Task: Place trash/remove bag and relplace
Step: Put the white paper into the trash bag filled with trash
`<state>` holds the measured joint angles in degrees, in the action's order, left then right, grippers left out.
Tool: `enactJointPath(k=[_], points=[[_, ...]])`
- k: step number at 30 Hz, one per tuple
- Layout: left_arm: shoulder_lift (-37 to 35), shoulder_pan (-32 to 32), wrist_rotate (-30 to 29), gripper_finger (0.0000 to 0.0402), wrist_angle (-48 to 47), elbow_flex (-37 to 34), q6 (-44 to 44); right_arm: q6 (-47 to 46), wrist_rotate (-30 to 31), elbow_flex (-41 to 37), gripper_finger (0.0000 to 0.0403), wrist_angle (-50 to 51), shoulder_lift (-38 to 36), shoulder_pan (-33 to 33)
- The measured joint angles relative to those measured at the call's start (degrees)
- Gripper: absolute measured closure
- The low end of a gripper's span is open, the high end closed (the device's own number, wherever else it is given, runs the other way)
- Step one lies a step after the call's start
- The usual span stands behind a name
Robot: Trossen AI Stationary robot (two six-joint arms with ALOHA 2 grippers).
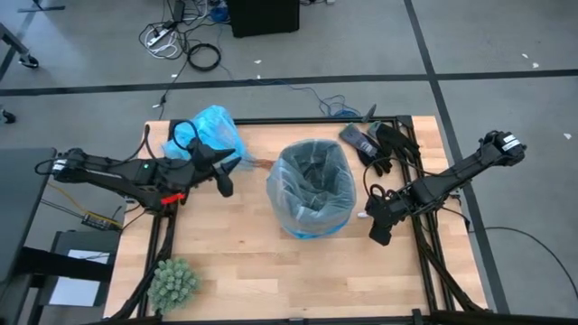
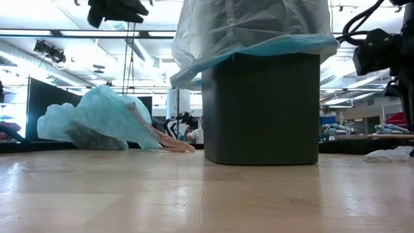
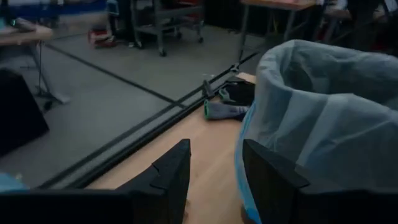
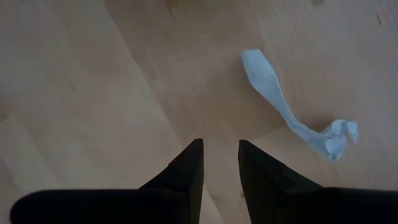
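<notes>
My right pincer (image 4: 221, 163) hangs over bare wood on the right side of the surface (image 1: 244, 271), fingers a narrow gap apart with nothing between them. Just beside it lies a twisted white paper scrap (image 4: 292, 118), thin and limp. I reckon it weighs next to nothing and will crush flat, so I'd pinch the crumpled knot at its end, where there's bulk to bite.

My left pincer (image 3: 214, 177) hovers left of the bin (image 2: 262, 107), fingers apart and empty, facing the liner.

The bright blue bag (image 1: 206, 135) sits heaped at the back left of the surface, with brown paper poking out from under it towards the bin. It looks crinkly and slippery; a gathered fold should hold better than a flat sheet. The bin already wears a paler, clearer liner (image 1: 312, 185).

From overhead I get the layout, plus the green spiky ball (image 1: 173, 282) at the front left. The right wrist view best shows the scrap's shape. The table-level view shows the liner's blue rim folded over the bin's lip.
</notes>
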<state>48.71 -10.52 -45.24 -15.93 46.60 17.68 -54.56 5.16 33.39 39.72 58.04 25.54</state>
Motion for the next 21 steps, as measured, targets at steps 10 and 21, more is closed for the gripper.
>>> enactJointPath(k=[10, 21], points=[[1.24, 0.02, -0.59, 0.0245, -12.79, 0.1, 14.46, 0.52, 3.99, 0.0, 0.0314, -0.13, -0.02, 0.0], [1.55, -0.09, 4.91, 0.0245, -13.53, 0.11, 20.77, 4.71, 5.73, -1.23, 0.0314, 0.01, 0.17, -0.16]])
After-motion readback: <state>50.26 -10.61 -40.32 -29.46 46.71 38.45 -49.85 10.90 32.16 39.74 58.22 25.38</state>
